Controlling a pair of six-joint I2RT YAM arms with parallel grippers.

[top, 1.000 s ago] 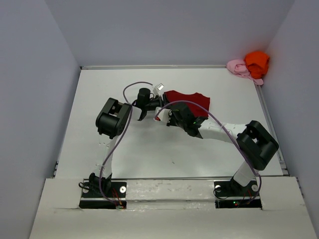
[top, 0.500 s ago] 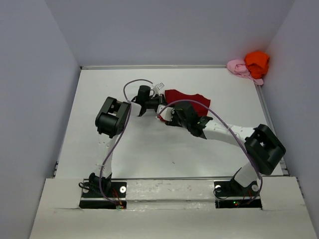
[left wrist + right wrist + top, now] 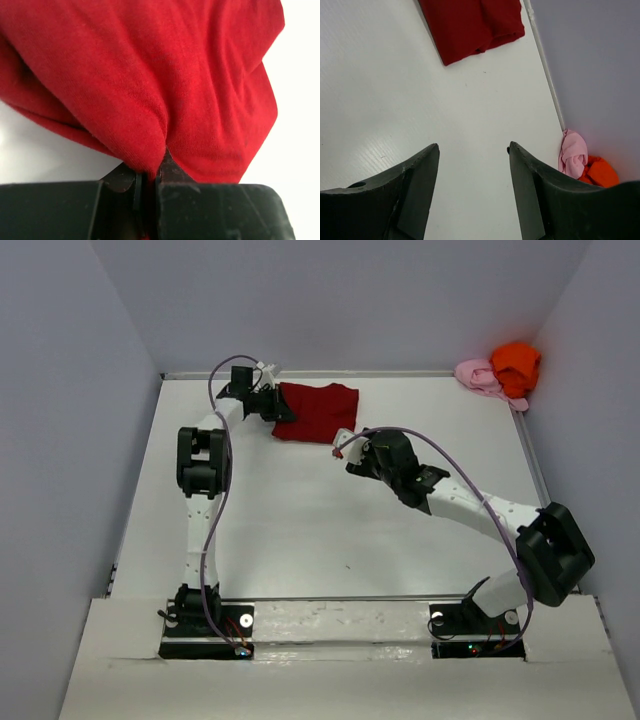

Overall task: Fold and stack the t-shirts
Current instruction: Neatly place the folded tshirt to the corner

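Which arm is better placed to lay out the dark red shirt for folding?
Likely left. The left gripper is shut on an edge of the dark red shirt; the right gripper is open, holds nothing, and sits apart from the cloth.

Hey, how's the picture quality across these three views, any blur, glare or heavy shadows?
Top external: soft, even light, faint shadows, no glare. Left wrist: the dark red t-shirt fills much of the frame, its weave sharp. Right wrist: its own fingers look dark and slightly soft, and the orange t-shirt tints the wall beside it.
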